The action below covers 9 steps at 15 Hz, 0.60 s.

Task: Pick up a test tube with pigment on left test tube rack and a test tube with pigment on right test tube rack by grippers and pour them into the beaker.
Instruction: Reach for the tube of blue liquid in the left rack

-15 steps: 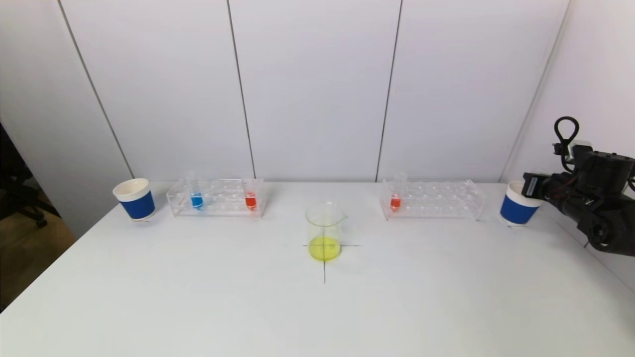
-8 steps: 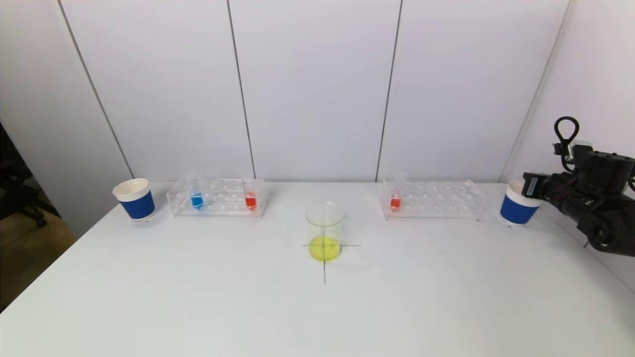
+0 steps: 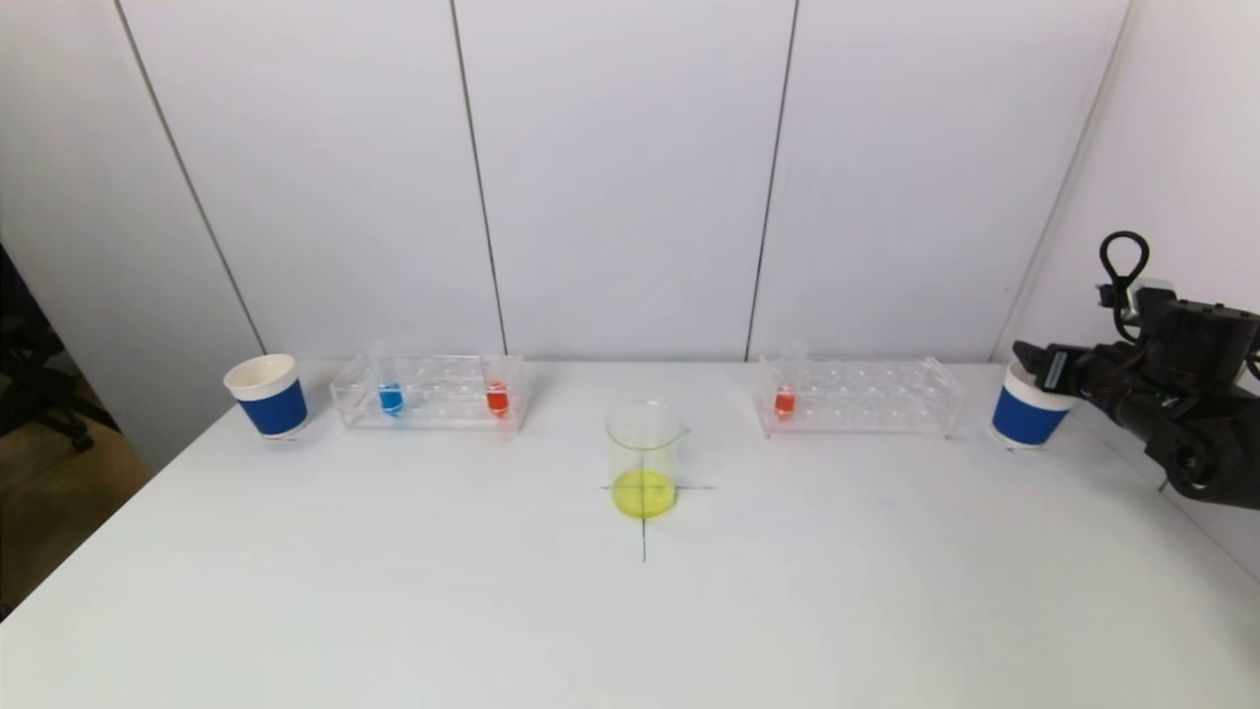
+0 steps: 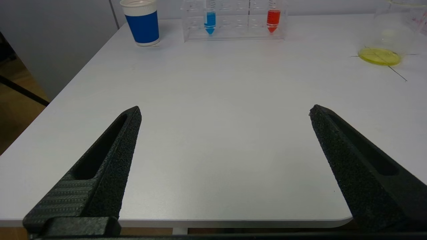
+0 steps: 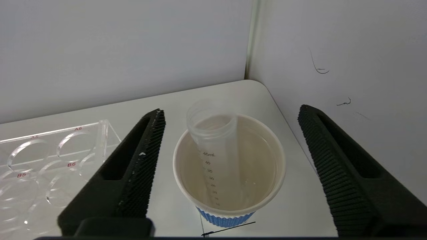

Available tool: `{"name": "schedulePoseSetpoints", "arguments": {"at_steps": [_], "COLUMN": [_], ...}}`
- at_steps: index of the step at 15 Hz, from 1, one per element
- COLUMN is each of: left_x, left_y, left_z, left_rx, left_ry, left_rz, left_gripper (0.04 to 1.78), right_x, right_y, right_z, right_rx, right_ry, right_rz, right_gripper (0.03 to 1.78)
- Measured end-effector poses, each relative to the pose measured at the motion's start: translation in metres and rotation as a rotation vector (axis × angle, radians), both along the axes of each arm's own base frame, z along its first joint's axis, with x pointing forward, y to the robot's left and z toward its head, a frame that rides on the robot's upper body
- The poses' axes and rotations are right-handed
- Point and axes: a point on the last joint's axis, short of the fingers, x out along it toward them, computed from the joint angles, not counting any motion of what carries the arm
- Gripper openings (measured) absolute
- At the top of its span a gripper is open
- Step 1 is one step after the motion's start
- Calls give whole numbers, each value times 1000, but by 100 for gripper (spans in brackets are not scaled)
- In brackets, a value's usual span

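The glass beaker with yellow liquid stands mid-table on a black cross. The left test tube rack holds a blue tube and a red tube. A single red tube stands in the right test tube rack. My right gripper hovers open over the right blue cup. An empty clear tube leans inside that cup, free of both fingers. My left gripper is open and empty above the table's front left part, outside the head view.
A second blue paper cup stands at the far left beside the left rack. The right cup sits near the table's back right corner, close to the side wall. The table's front edge lies just under the left gripper.
My right gripper went from shut to open above the right cup, and the empty tube now rests in the cup. The left arm has not moved.
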Motion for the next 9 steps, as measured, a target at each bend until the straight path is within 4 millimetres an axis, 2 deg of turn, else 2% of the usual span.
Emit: {"name": "schedulePoseSetpoints", "arguments": {"at_steps": [3,9], "left_x": [0,0], "left_y": [0,0], "left_z": [0,0], "left_rx": [0,0], "left_ry": [0,0], "left_rz": [0,0], "left_gripper": [176,176], "right_x": [0,-2], "right_y": [0,3], "right_z": [0,5], "right_rx": [1,1], "right_ry": [1,-12], "right_rz": [2,7], "right_gripper": [174,176]}}
